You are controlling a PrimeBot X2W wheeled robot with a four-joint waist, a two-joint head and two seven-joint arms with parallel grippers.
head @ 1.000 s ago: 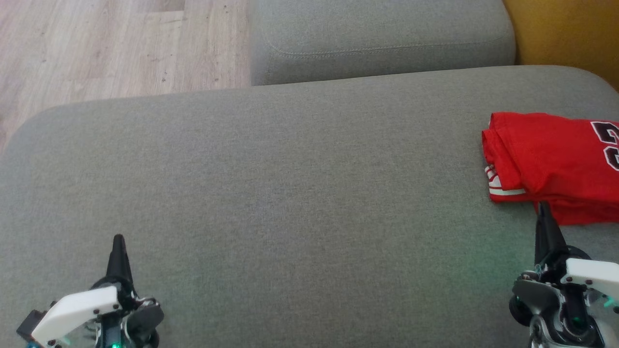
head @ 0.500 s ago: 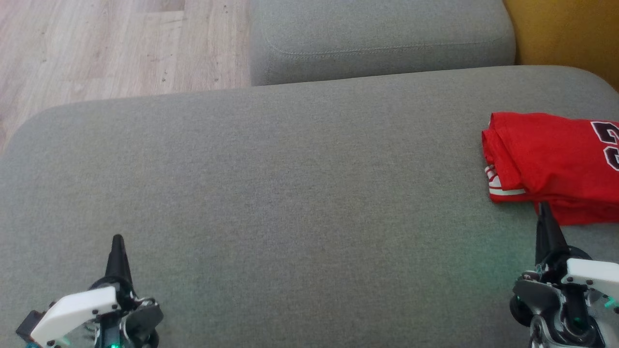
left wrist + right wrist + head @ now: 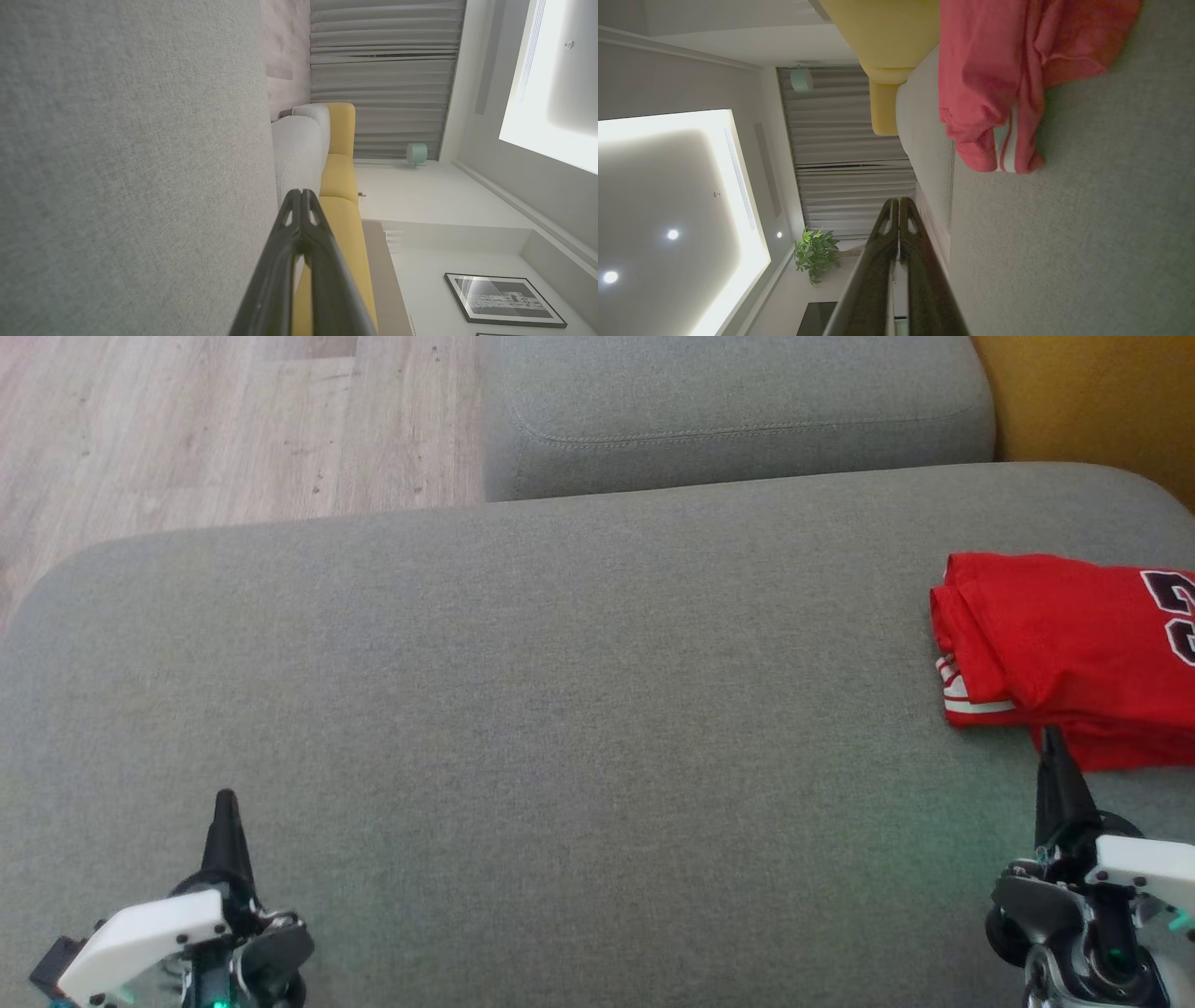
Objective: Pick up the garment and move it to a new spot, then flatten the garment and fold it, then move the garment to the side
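**A:** Where does the garment lie?

**B:** The red garment (image 3: 1055, 644) lies folded at the right edge of the grey seat cushion (image 3: 560, 709). A white-striped hem shows at its near left corner, and part of a dark number at its far right, where the head view cuts it off.

**A:** And the end effectors?

**B:** The right end effector (image 3: 1049, 735) has its two fingers pressed together on nothing. Its tip is at the garment's near edge, but one cannot tell whether it touches. The left end effector (image 3: 225, 798) is well apart from the garment, at the cushion's lower left, also closed and empty.

**A:** What of the surface?

**B:** It is flat woven grey fabric, with a faint green glow near the right wrist. Beyond it stands a second grey cushion (image 3: 728, 411) with a stitched seam. Light wood floor (image 3: 187, 420) is at the left and yellow upholstery (image 3: 1102, 401) at the right.

**A:** And the room?

**B:** The wrist views show pleated grey curtains (image 3: 383, 70) and a framed picture (image 3: 502, 298) on a pale wall. There is also a potted plant (image 3: 815, 252) and a lit recessed ceiling panel (image 3: 668, 186) with small spotlights.
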